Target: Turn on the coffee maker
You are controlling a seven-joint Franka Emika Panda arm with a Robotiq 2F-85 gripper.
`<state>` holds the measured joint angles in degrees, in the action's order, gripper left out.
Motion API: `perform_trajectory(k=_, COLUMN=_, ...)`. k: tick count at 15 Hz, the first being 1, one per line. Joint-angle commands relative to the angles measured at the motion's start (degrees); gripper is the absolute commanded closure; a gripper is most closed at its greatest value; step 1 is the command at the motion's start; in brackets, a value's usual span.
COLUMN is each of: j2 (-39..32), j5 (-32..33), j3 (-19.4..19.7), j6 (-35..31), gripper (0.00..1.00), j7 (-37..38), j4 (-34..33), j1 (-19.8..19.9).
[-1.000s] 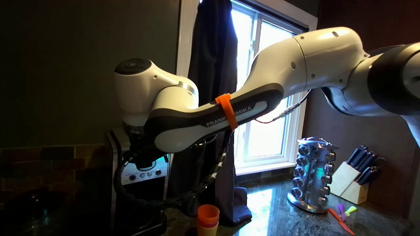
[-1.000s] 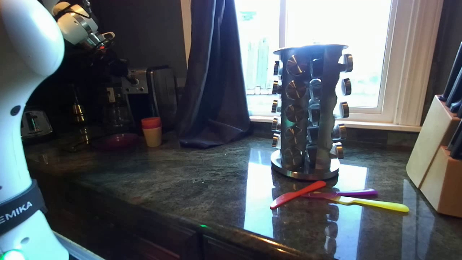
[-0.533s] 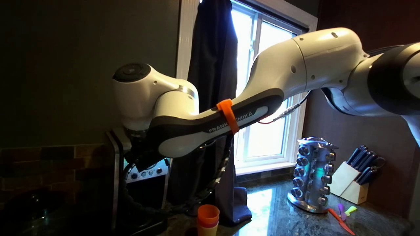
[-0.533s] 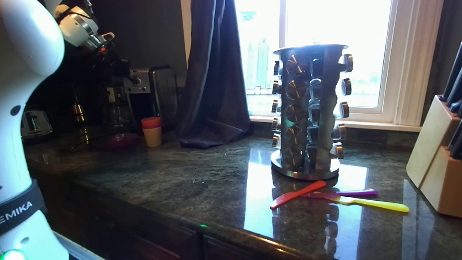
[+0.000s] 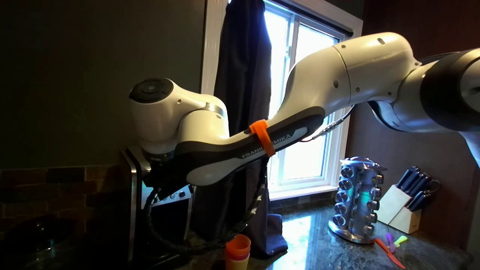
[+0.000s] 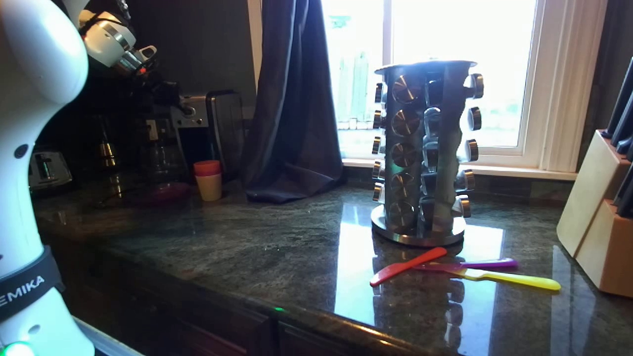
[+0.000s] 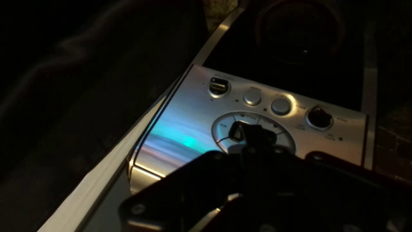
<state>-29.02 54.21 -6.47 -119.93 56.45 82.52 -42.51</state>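
Dark wall point(image 5: 75, 86) behind coffee maker point(image 7: 267, 98), jaws closed over its dial point(image 7: 224, 126).
Contact unclear; best push squarely, gently.

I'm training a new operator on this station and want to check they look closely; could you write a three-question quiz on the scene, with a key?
1. Multiple choice: in the wrist view, how many round silver buttons show on the coffee maker? a) one b) two c) five
2. Fill in the color: the top of the cup stack is ____.
3. True or false: in the wrist view, the pincer hides part of the segmented ring.

Key: 1: b. 2: orange. 3: true.
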Motion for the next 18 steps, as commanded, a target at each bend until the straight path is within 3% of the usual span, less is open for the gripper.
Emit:
perform_trajectory(k=1, j2=0.41, j5=0.13, j3=-0.93, j6=-1.74, gripper=1.00, j7=0.13, j4=0.98, j1=1.47)
perform_trajectory(k=13, j2=2.89, j5=-4.56, j3=-3.50, j6=0.19, gripper=1.00, j7=-1.27, j4=2.78, j1=2.28)
perform_trajectory(k=18, j2=6.43, j5=-13.63, j3=-6.01, j6=2.58, gripper=1.00, j7=-8.14, j4=5.83, j1=3.18)
